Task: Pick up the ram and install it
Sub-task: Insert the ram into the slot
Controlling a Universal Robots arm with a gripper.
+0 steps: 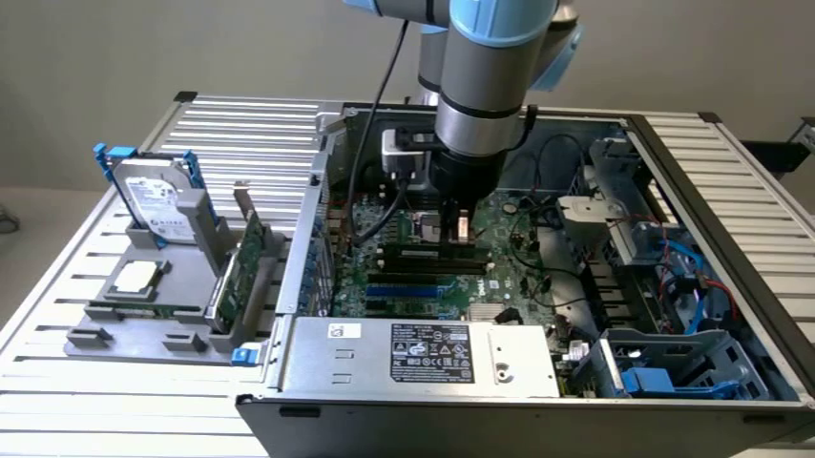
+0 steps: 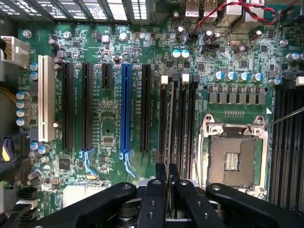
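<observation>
Thin, flat green ram (image 2: 169, 137), seen edge-on, clamped in the matte-black pincer (image 2: 167, 175), narrow fingers (image 2: 160, 176) nearly together on it. Hangs over long black memory slots (image 2: 183, 128) on the glossy green motherboard (image 2: 109, 128), beside a square metal CPU socket (image 2: 232, 152).

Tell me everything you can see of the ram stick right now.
The ram shows edge-on in the wrist view: a long, thin sliver clamped in the black pincer. It runs parallel to the black memory slots beside the processor socket, lined up over them; whether it touches one cannot be told. In the exterior view it hangs upright under the pincer, low over the motherboard inside the open case.
</observation>
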